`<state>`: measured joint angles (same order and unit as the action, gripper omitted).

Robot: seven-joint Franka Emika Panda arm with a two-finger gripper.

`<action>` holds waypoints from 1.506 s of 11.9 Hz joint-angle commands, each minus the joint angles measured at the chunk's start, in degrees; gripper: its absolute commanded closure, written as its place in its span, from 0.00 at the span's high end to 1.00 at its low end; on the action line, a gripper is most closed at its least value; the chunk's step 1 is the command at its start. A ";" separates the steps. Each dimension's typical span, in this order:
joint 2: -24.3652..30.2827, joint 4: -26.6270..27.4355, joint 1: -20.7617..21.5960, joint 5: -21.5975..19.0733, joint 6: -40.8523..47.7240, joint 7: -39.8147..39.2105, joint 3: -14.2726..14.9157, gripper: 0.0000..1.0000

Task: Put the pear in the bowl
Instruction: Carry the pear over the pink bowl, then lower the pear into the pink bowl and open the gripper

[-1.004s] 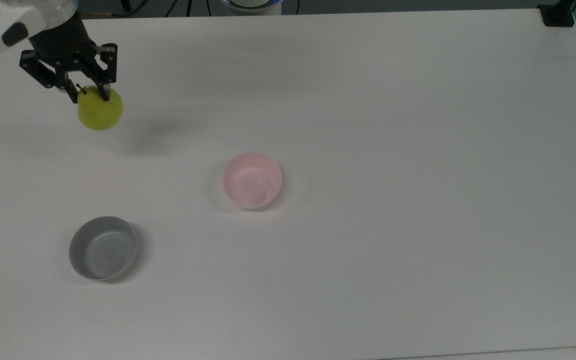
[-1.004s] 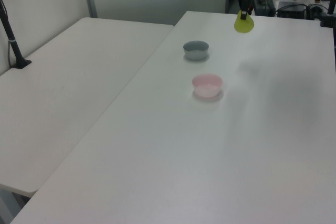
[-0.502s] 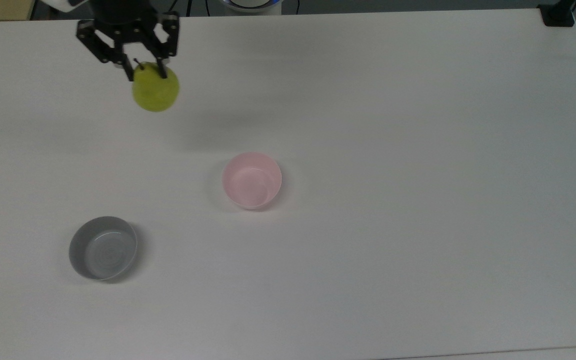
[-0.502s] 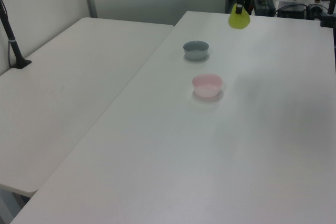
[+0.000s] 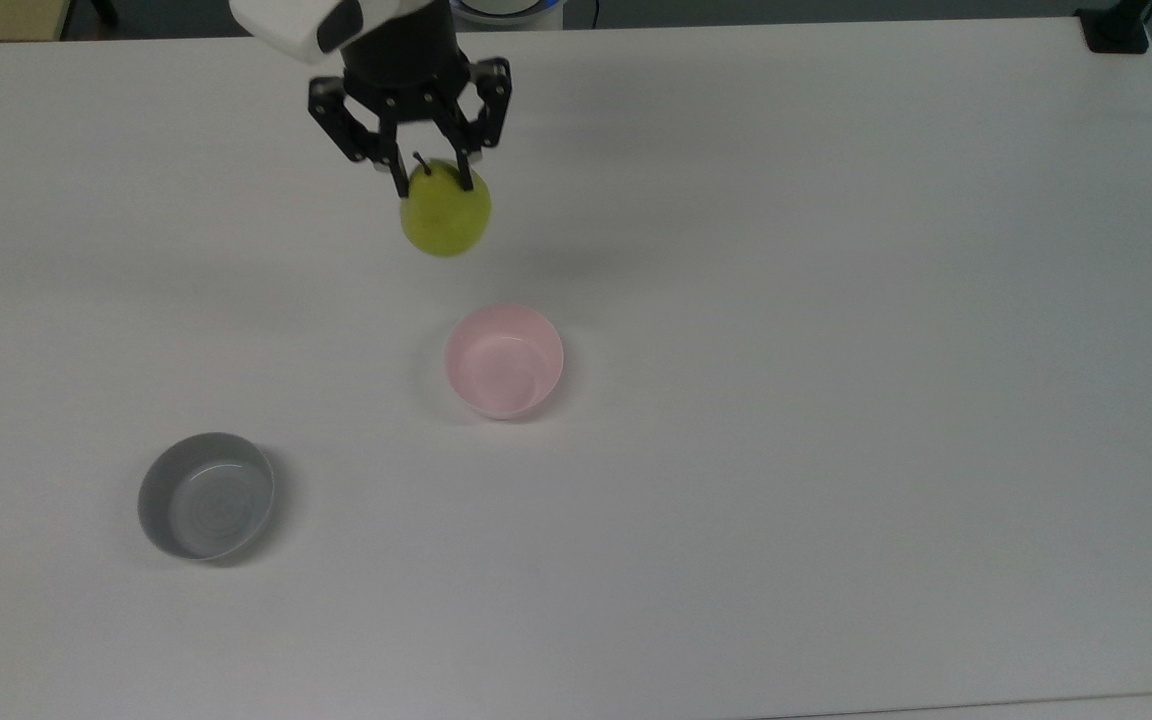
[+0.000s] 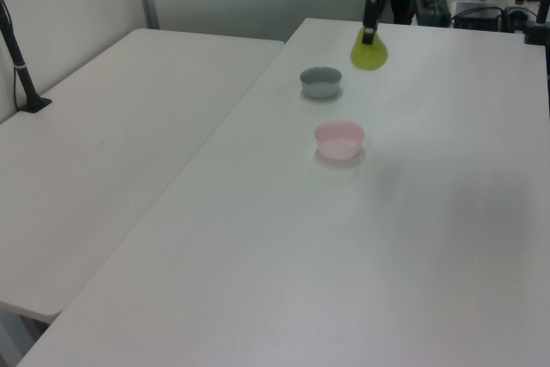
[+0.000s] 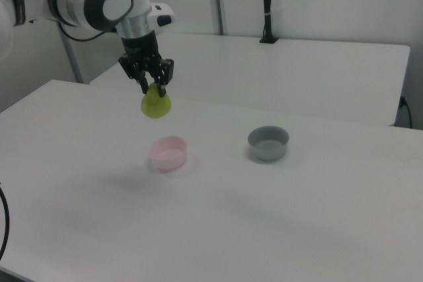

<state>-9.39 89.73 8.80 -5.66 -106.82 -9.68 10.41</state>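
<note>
One pear hanging below the pincer, fingers clamped on its top; pink bowl apart

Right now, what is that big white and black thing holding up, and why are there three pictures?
That is a robot arm. At its end is a gripper, two black fingers that pinch. It is pinching the top of a yellow-green pear, lifted above the white table. The three pictures are the same moment from three cameras: one from above, two from the sides. On the table sit a pink bowl and a grey bowl, both with nothing in them. The pear hangs close to the pink bowl, not over it yet.
</note>
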 commanded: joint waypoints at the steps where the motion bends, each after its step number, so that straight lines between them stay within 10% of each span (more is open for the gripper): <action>1: -3.52 2.29 1.39 -2.16 -7.85 1.42 0.40 0.00; 14: -14.42 6.33 4.03 -2.16 -20.79 2.29 0.22 0.00; 16: -14.69 6.43 4.12 -2.16 -21.50 3.78 0.22 0.22; 18: -15.04 6.86 4.12 -2.16 -21.41 3.88 0.22 0.71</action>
<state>-24.97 95.02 12.31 -6.75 -126.77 -6.91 10.31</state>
